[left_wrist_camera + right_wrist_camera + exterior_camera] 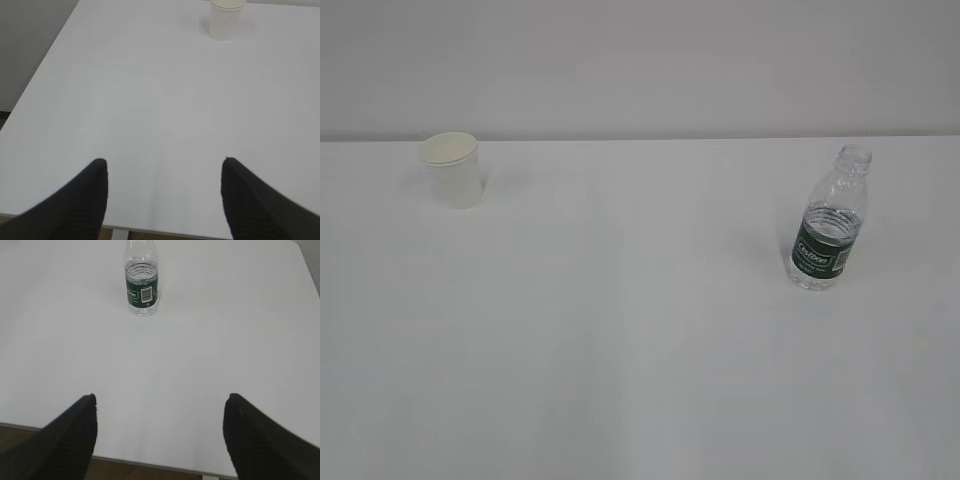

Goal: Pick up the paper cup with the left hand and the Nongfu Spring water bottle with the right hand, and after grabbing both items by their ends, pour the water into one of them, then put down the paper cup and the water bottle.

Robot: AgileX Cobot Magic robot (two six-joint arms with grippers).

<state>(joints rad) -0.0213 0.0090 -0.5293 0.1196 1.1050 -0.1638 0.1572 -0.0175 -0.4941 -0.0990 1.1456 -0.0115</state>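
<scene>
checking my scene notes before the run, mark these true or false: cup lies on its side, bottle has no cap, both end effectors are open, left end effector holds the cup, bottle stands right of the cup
1. The cup lies on its side. False: it stands upright on the table.
2. The bottle has no cap. True.
3. Both end effectors are open. True: left end effector and right end effector hold nothing.
4. The left end effector holds the cup. False: the cup stands far ahead of it.
5. The bottle stands right of the cup in the exterior view. True.
</scene>
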